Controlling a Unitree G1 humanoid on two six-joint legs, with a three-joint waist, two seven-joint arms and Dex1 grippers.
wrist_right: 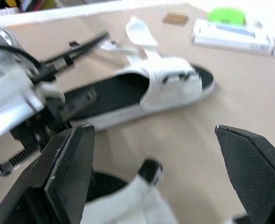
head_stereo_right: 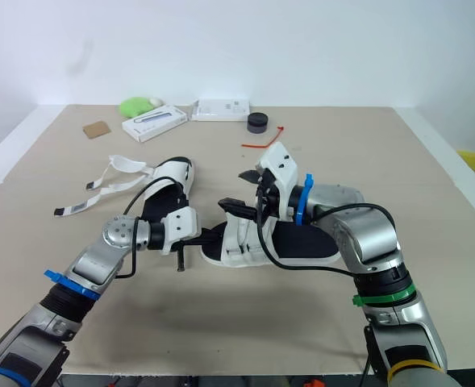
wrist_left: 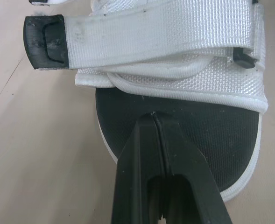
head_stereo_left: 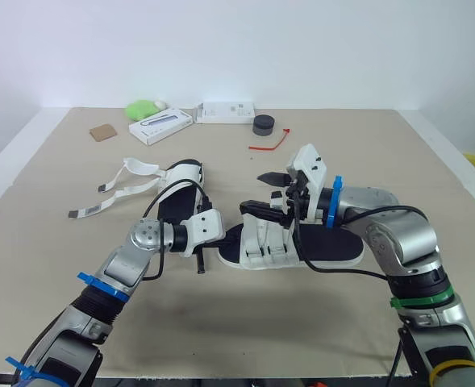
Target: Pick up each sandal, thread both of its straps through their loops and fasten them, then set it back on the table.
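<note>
The near sandal (head_stereo_left: 265, 242), white with a black insole, lies flat in the middle of the table. Both of its straps run across the upper, and one black strap tip (wrist_left: 44, 42) sticks out past the side. My left gripper (head_stereo_left: 223, 235) is shut, its tips resting at the toe end of the insole (wrist_left: 212, 140). My right gripper (head_stereo_left: 264, 193) hangs open just above the near sandal's straps, with nothing between its fingers (wrist_right: 67, 172). The second sandal (head_stereo_left: 181, 184) lies behind to the left, its loose straps (head_stereo_left: 128, 179) spread out across the table.
Along the back of the table lie a green object (head_stereo_left: 143, 108), two white boxes (head_stereo_left: 160, 125) (head_stereo_left: 227, 111), a black round cap (head_stereo_left: 263, 125), a red tie (head_stereo_left: 269, 143) and a brown square (head_stereo_left: 103, 132). The table's front edge (head_stereo_left: 261, 372) is close to my arms.
</note>
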